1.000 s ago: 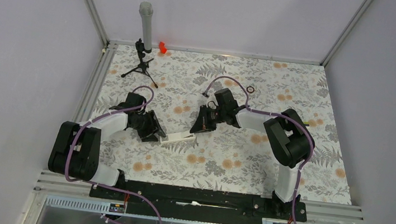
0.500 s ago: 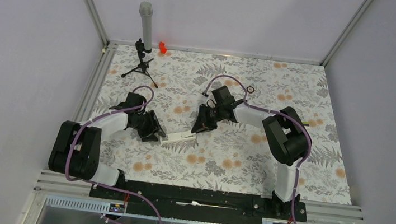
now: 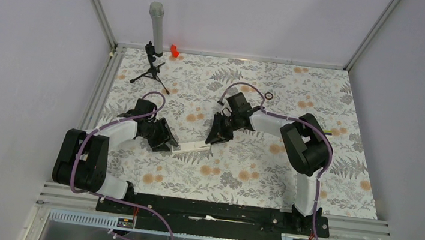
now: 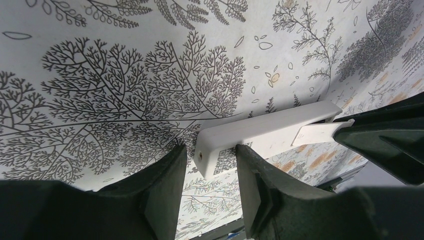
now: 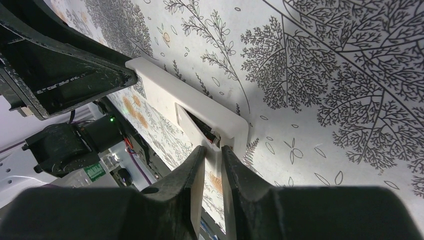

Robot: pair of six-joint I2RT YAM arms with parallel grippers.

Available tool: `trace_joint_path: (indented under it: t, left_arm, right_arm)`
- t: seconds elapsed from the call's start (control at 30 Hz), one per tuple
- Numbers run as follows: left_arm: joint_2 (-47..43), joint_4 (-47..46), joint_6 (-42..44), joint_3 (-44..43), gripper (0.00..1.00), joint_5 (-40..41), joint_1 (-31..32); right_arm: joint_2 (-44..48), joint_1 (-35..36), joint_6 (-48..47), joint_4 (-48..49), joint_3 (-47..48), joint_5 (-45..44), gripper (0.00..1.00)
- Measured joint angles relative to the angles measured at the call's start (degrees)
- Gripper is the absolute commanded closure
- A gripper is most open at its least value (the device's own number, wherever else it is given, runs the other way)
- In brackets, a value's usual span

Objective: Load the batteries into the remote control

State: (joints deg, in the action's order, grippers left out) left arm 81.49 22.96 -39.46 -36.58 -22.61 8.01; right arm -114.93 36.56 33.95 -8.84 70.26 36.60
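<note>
The remote (image 3: pixel 192 147) is pinched endwise by the left gripper (image 3: pixel 166 145); the right gripper (image 5: pixel 212 165), shifted slightly, grips its cover (batteries unseen).

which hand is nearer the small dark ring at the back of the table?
Right. The right hand sits near the table's middle, below-left of the ring; the left hand is farther left, at the remote control's other end.

Remote control (image 3: pixel 192 147): lies on the desk (image 3: pixel 251 179), between the two tools.
Left tool (image 3: pixel 165 145): at the remote's left end.
Right tool (image 3: pixel 213 137): at its right end.
Tripod (image 3: pixel 152 68): far left corner.
Ring (image 3: pixel 269 95): behind the right arm.
</note>
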Motion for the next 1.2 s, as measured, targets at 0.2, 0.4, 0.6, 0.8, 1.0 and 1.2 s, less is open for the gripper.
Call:
trace_joint_path:
  t: [0.2, 0.4, 0.6, 0.8, 1.0, 1.2]
  left_arm:
    - [0.02, -0.31, 0.00, 0.00, 0.53, -0.15, -0.04]
    - [0.00, -0.35, 0.00, 0.00, 0.53, -0.09, -0.04]
    - [0.00, -0.35, 0.02, -0.02, 0.52, 0.09, -0.04]
    - [0.00, -0.39, 0.02, -0.04, 0.51, 0.22, -0.04]
    - [0.00, -0.42, 0.02, -0.15, 0.50, 0.33, -0.04]
    - [0.00, -0.46, 0.02, -0.15, 0.49, 0.28, -0.04]
  right_arm:
    - [-0.22, 0.39, 0.20, -0.70, 0.48, 0.00, 0.71]
    - [-0.22, 0.94, -0.24, -2.97, 1.77, -1.70, 0.67]
    - [-0.20, 1.01, -0.94, -5.92, 3.13, -4.28, 0.58]
    - [-0.20, 1.01, -1.14, -7.48, 3.13, -5.70, 0.55]
    - [0.37, 1.01, -1.18, -8.22, 3.13, -5.79, 0.52]
    - [0.39, 1.01, -2.03, -8.41, 3.10, -5.64, 0.52]
